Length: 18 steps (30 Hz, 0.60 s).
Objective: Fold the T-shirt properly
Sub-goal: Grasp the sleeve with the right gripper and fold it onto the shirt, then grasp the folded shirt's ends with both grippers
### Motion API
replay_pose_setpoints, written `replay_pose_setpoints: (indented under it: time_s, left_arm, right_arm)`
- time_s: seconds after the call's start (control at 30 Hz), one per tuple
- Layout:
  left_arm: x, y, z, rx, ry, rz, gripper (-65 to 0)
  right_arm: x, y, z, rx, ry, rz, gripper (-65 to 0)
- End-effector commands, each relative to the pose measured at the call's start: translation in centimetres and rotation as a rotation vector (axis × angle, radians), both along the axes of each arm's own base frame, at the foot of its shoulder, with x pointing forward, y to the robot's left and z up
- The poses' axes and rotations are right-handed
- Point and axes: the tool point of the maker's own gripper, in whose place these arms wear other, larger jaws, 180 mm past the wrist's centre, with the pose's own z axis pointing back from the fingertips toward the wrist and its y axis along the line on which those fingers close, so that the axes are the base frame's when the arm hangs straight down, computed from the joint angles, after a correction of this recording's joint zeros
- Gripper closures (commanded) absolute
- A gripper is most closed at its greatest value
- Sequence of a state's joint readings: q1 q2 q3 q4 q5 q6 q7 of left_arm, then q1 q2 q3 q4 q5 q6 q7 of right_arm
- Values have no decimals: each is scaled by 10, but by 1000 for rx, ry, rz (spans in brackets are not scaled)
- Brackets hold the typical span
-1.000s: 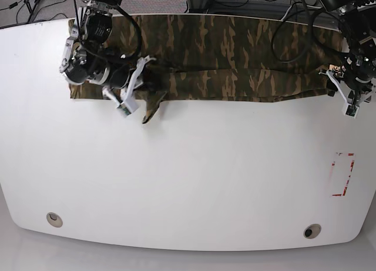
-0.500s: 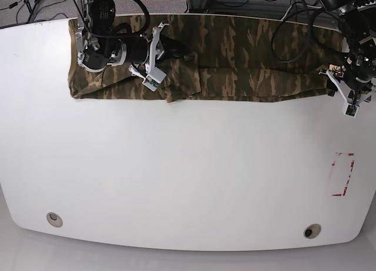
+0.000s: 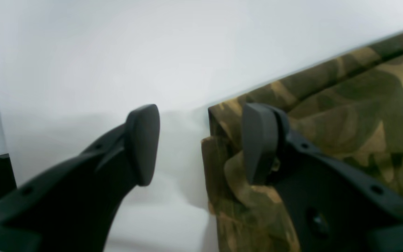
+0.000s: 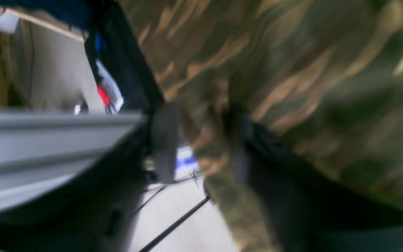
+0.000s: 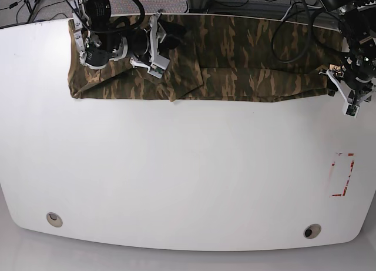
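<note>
Soft camouflage T-shirt of olive, brown and tan fabric (image 5: 235, 59): spread in a long band along far edge of white table (image 5: 188, 177). Sleeve flap, hanging over near hem a second ago, now laid back up onto body. Right gripper (image 5: 157, 46): over that flap, fingers parting from closed, cloth between them, hold uncertain. Left gripper (image 3: 201, 143): at opposite end, unmoved, fingers half apart, astride cloth corner, nothing held. Sleeve tuck judged done; lengthwise folds remaining.
</note>
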State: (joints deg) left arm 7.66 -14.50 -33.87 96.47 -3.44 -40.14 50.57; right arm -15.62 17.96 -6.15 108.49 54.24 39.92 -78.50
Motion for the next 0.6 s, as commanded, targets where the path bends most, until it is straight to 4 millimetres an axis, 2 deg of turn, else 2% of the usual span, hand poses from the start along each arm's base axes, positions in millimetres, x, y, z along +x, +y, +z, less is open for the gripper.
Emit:
replay_pose_setpoints:
  time_s: [0.0, 0.1, 0.23, 0.3, 0.37, 0.57]
  left_arm:
    - [8, 5, 15, 22, -47, -7, -339]
    - [9, 5, 18, 29, -54, -10, -339]
    - [4, 1, 26, 54, -64, -30, -339]
    - [3, -1, 32, 69, -75, -41, -339]
    - [0, -9, 37, 80, -88, -55, -339]
    - [-16, -25, 28, 54, -71, -56, -339]
  right_arm:
    - [-5, -7, 11, 1, -29, 25, -403]
    - [-12, -15, 14, -25, -41, 47, -426]
    - [-10, -28, 16, -58, -63, 46, -368]
    - [-1, -38, 18, -75, -80, 10, -335]
    - [16, -55, 21, -95, -117, -70, -285]
    - [52, -88, 33, -122, -222, -261, -171]
